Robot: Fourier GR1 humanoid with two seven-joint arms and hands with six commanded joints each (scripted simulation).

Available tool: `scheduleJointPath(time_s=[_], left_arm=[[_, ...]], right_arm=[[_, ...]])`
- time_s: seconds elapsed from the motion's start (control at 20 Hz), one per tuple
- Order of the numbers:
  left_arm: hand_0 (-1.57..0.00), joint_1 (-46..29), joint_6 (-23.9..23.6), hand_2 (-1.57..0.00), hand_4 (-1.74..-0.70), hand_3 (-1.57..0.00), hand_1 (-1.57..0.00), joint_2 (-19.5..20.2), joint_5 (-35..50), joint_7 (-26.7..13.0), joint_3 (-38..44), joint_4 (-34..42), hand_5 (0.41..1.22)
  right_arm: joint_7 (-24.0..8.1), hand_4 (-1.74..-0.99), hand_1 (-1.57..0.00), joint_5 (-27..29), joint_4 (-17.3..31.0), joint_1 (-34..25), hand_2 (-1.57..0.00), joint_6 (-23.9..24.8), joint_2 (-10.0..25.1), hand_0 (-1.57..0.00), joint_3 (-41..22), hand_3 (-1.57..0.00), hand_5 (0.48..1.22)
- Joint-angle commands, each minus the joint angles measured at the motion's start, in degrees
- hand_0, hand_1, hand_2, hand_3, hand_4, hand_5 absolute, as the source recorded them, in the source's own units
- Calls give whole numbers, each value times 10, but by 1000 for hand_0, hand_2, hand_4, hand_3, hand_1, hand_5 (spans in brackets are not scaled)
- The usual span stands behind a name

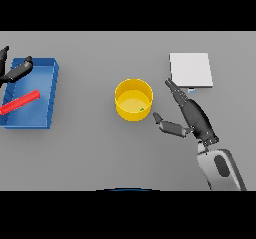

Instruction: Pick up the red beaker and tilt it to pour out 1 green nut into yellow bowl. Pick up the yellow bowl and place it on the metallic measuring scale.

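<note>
A yellow bowl stands at the table's middle with a small green nut inside near its right wall. My right hand is open just right of the bowl, fingers straight toward the far side and thumb reaching toward the bowl without touching it. The red beaker is on its side over the blue tray at the left. My left hand hovers over the tray's far left corner, fingers relaxed, holding nothing. The metallic measuring scale is a pale square plate at the far right.
The blue tray's left wall is beneath the beaker's left end. The scale sits just beyond my right hand's fingertips.
</note>
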State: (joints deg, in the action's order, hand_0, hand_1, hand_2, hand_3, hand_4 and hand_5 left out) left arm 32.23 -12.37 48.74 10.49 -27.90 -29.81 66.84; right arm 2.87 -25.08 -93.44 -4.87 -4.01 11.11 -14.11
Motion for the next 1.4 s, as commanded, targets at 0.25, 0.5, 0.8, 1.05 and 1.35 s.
scheduleJointPath(time_s=[0.25, 0.5, 0.8, 1.05, 1.35], left_arm=[[-2, -3, 1, -1, -793, -1, -1, 6, 2, -5, 0, 9, 712], [0, -1, 1, 0, -797, 0, 0, 1, 0, 2, -3, 4, 723], [1, 7, 6, 1, -796, 1, 1, 3, -1, -3, -3, 1, 716], [1, -2, 3, 1, -795, 1, 1, 7, 1, 5, -1, 8, 729], [1, -4, 4, 1, -798, 1, 1, 2, 2, 10, -1, 0, 735]], right_arm=[[-7, -1276, 1, -118, 47, -111, 1, -66, 80, 1, -73, 1, 668], [16, -1273, 1, -148, 95, -192, 1, -117, 94, 1, -114, 1, 656], [47, -1261, 1, -173, 155, -248, 1, -160, 90, 1, -161, 1, 685], [66, -1243, 1, -179, 222, -291, 1, -184, 73, 1, -183, 1, 682], [65, -1295, 1, -192, 270, -317, 1, -207, 59, 1, -207, 1, 671]])
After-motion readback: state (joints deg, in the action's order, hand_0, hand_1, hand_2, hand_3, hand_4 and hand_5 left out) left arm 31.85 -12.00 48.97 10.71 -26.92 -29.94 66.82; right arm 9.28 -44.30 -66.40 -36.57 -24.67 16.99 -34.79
